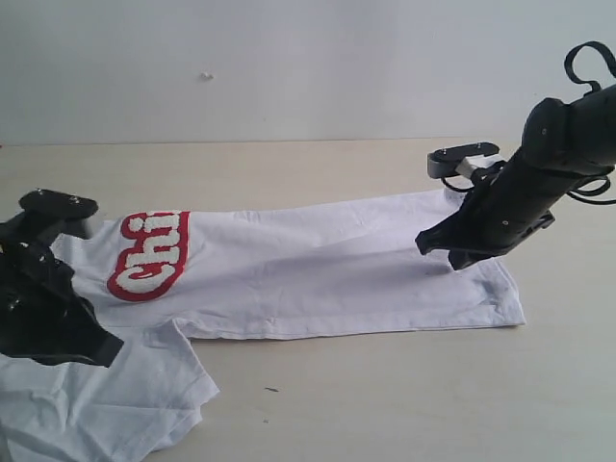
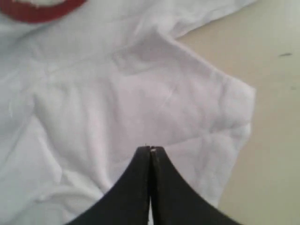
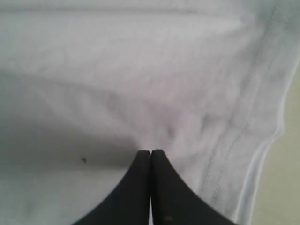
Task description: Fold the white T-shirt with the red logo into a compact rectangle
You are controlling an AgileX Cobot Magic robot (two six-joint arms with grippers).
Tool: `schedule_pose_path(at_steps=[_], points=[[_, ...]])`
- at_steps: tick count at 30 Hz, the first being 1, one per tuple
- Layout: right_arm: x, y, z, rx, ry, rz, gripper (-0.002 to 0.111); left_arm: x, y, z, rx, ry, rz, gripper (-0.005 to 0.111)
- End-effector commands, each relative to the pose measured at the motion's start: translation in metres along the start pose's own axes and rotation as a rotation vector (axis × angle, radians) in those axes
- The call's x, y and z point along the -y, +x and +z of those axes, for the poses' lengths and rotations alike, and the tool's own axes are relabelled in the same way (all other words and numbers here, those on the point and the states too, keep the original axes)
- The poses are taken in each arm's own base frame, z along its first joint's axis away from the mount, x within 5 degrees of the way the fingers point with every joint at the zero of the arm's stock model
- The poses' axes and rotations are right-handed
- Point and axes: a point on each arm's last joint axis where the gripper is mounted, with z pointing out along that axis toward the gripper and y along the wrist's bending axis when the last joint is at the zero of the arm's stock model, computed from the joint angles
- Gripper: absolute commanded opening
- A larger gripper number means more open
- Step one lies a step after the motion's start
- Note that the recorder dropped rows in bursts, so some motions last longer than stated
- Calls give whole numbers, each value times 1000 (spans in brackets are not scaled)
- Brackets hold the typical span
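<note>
The white T-shirt [image 1: 318, 269] lies flat along the table as a long band, its hem to the right. Its red logo [image 1: 149, 255] shows only in part at the left, and a sleeve [image 1: 144, 385] spreads toward the front left corner. My left gripper [image 1: 101, 348] hovers shut over that sleeve [image 2: 140, 93], with nothing seen between its jaws [image 2: 150, 149]. A slice of the red logo [image 2: 37, 9] shows beyond it. My right gripper [image 1: 438, 252] is shut just above the cloth near the stitched hem [image 3: 248, 140], its tips [image 3: 150, 151] empty.
The pale wooden table [image 1: 404, 395] runs bare in front of the shirt, with a small dark speck [image 1: 271, 390] on it. A plain wall [image 1: 289, 67] stands behind. Bare tabletop [image 2: 276, 117] shows beside the sleeve in the left wrist view.
</note>
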Motion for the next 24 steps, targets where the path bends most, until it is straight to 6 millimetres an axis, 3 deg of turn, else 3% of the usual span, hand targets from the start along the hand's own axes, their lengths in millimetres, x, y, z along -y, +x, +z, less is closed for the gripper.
schedule_pose_path(at_steps=[1,4,7,11,17,24], points=[[-3,-5,-16,45,-11,1,0,42,4,-2,-36,65,193,0],[-4,-5,-17,40,-18,7,0,66,9,7,-40,64,319,9],[-4,-5,-17,41,-20,11,0,80,9,15,4,46,376,33],[-5,-5,-17,45,-25,20,0,81,11,31,-34,28,360,57],[-7,-7,-17,67,-52,15,0,68,13,64,-115,-65,386,58],[-6,-9,-17,82,-46,16,0,60,18,81,-186,-109,432,57]])
